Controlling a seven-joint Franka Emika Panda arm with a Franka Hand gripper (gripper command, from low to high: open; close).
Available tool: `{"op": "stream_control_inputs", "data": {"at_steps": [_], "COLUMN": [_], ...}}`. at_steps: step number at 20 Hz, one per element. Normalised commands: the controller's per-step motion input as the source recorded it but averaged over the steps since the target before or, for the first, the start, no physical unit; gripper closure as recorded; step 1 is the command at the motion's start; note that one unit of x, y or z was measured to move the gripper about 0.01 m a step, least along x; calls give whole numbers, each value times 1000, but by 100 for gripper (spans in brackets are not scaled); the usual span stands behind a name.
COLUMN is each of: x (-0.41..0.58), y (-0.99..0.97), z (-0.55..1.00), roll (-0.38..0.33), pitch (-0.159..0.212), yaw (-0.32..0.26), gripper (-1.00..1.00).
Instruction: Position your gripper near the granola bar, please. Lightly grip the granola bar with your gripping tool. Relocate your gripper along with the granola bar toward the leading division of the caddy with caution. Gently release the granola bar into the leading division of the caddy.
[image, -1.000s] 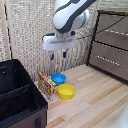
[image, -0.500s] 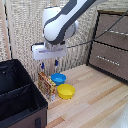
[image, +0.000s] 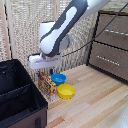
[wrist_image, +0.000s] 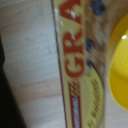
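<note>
The granola bar (image: 48, 86) is an orange-yellow and brown packet standing on edge on the wooden table, right beside the black caddy (image: 15, 100). My gripper (image: 44, 73) hangs just above the packet's top edge, its short dark and blue fingers apart and holding nothing. The wrist view is filled by the granola bar (wrist_image: 80, 70) up close, blurred, with red letters on yellow. No fingers show in that view. The caddy's divider (image: 14, 92) splits it into compartments, and the nearer one sits at the frame's lower left.
A blue bowl (image: 58, 78) and a yellow bowl (image: 66, 91) sit just to the exterior view's right of the packet; the yellow bowl (wrist_image: 119, 60) also shows in the wrist view. A brown wooden drawer chest (image: 111, 47) stands at the right. A wicker screen lines the back.
The arm has swung toward the exterior view's left and come down, bringing the gripper from above the bowls to just over the granola bar. The packet and bowls have not moved.
</note>
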Motion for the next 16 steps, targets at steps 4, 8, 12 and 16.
{"op": "stream_control_inputs", "data": {"at_steps": [4, 8, 12, 16], "x": [166, 45, 121, 66], "y": [-36, -343, -101, 82], "z": [-291, -149, -36, -29], "roll": [-110, -50, 0, 0], "pitch": [0, 21, 0, 4], "yaw": [139, 147, 77, 2], "gripper": [-100, -100, 100, 100]}}
